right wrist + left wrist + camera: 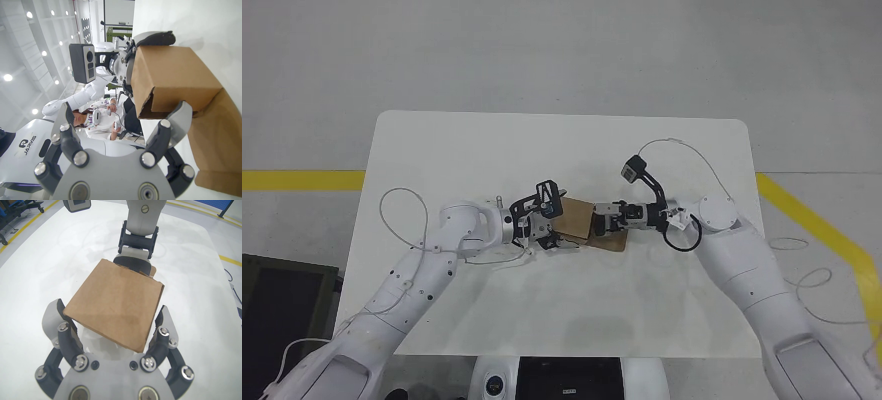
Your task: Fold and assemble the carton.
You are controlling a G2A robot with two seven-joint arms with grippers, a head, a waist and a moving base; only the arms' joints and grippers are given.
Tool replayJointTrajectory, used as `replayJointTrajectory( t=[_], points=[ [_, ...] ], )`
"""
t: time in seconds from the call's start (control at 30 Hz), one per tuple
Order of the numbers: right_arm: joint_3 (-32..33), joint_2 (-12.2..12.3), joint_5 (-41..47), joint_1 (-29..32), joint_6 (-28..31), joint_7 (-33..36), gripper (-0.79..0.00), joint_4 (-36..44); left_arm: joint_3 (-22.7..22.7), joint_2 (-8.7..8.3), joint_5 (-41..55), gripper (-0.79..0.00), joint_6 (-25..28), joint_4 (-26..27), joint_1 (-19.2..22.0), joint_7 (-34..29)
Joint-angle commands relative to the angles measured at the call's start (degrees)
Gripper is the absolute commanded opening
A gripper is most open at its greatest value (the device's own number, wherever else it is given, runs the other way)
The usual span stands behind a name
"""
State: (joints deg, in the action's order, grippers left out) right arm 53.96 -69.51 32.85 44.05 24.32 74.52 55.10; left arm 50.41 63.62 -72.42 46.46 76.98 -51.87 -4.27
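Entry, left to right.

The table (442,150) is white with rounded corners. Both arms are reaching in from the robot's side and meeting near its middle.

The left arm (412,290) is lying across the table's left half, wrist pointing toward the centre. The left claw (111,304) is standing wide, spread to the full width of the carton (575,218), with one finger on each side wall. Its padded fingers (56,311) are pressing on the cardboard, so it is gripping the carton by the end nearest it.

The carton is plain brown cardboard, already standing up as a squared tube. It is sitting between the two claws near the middle of the table, a little toward the robot's edge. Whether its underside is touching the table I cannot tell. The end facing the right arm is lying open: a small inner flap is partly turned in there, and a large flap (217,144) is sticking out from that same end.

The right claw (123,108) is spread wide and gripping nothing. One finger (179,113) is touching the carton's open end, its tip against the turned-in flap. The other finger is hanging free, well apart from the cardboard.

The right arm (742,260) is coming in across the table's right half with its elbow bent.
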Motion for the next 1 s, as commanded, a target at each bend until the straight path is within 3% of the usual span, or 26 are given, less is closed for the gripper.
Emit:
replayJointTrajectory(
  t=[0.0,0.97],
  points=[
    [0.0,-0.1,0.4,0.5,0.1,-0.6,0.0,0.4,0.1,0.02,0.0,0.0,0.0,0.1,-0.1,-0.1],
    [-3.1,-3.3,4.7,-0.9,2.5,-0.1,0.0,-4.9,1.5,0.11,0.3,0.0,0.7,1.3,-1.5,-1.3]
  ],
)
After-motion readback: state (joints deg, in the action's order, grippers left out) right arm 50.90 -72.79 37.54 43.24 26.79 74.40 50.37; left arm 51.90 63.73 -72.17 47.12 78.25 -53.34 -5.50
